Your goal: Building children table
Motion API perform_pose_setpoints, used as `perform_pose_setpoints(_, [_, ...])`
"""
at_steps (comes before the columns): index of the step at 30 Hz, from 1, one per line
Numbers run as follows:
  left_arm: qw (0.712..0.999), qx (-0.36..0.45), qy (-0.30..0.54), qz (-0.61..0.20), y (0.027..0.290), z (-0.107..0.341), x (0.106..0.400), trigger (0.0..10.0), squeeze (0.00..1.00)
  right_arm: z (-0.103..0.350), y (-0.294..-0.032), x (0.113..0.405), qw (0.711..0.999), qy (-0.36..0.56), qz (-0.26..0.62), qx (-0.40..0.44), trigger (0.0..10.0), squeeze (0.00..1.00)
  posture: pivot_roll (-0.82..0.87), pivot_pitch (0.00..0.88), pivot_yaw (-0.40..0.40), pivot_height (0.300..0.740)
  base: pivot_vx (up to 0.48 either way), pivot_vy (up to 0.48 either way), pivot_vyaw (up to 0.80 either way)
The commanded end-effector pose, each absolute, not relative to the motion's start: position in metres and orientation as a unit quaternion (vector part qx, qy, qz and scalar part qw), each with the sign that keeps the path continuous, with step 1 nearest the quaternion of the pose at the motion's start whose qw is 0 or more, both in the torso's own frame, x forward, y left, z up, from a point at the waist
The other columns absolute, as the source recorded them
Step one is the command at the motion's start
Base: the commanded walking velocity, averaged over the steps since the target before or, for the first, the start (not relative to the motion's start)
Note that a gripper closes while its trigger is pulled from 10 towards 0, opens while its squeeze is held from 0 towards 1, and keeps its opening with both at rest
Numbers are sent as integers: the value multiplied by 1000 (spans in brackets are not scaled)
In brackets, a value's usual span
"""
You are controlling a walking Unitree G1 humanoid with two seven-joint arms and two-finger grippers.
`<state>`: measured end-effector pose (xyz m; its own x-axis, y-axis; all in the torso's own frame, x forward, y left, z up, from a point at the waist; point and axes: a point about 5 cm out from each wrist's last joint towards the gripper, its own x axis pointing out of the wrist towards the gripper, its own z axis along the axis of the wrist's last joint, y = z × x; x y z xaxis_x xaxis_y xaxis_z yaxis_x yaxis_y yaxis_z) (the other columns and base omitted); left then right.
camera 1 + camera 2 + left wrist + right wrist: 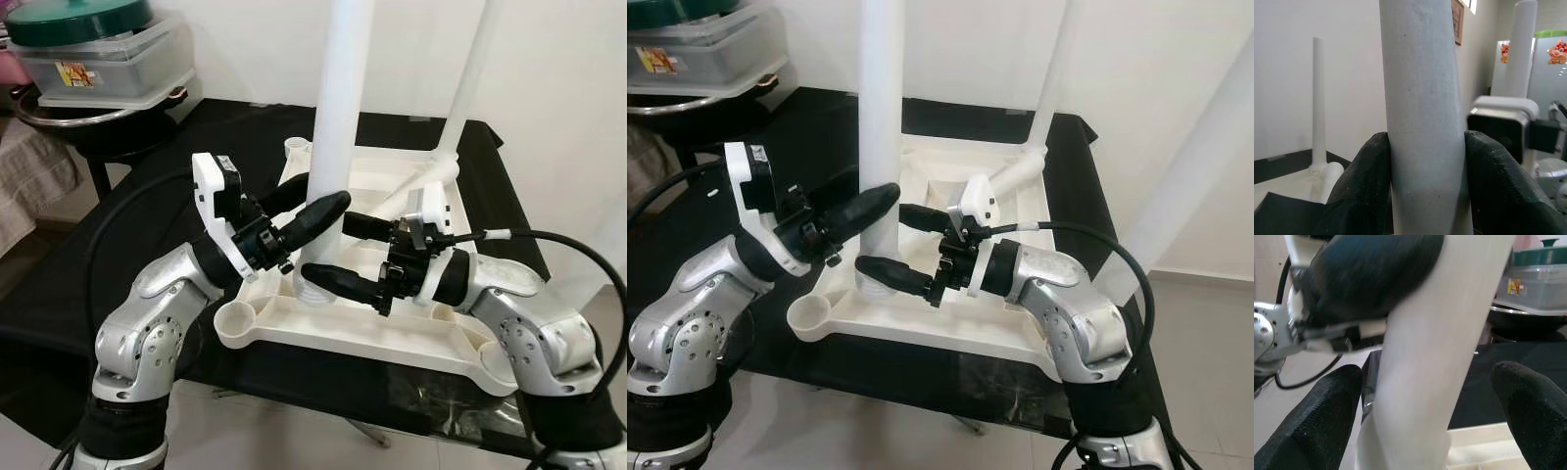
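Left gripper point(315, 206): we see its two black fingers point(1364, 186) pressed against opposite sides of the near leg point(338, 117), clamped on it. Right gripper point(345, 253): fingers spread wide, straddling the leg's base without touching it. The leg is held upright in the air above the upturned white table point(392, 338), which lies on the black tabletop point(147, 211) near its front edge. A far leg point(468, 83) rises behind. The right wrist view adds stacked containers point(1535, 281) beyond.
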<state>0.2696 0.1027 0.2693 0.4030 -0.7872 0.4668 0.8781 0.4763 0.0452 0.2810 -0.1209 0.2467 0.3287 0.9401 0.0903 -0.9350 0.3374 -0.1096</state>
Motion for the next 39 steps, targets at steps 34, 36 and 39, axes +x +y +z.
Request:
perform_pose_setpoints(34, [801, 13, -252, -543, 125, 317, 265, 10000, 1000, 233, -139, 292, 866, -18, 492, -87, 0, 0, -27, 70, -29, 740, 0, 0, 0])
perform_pose_setpoints(36, [792, 29, -250, -555, 127, 325, 263, 10000, 1000, 229, -140, 290, 861, -7, 498, -107, 0, 0, -27, 69, -26, 740, 0, 0, 0])
perform_pose_setpoints(39, [774, 54, -238, -584, 128, 334, 262, 10000, 929, 224, -136, 285, 848, 4, 515, -130, 0, 0, -26, 65, -23, 740, 0, 0, 0])
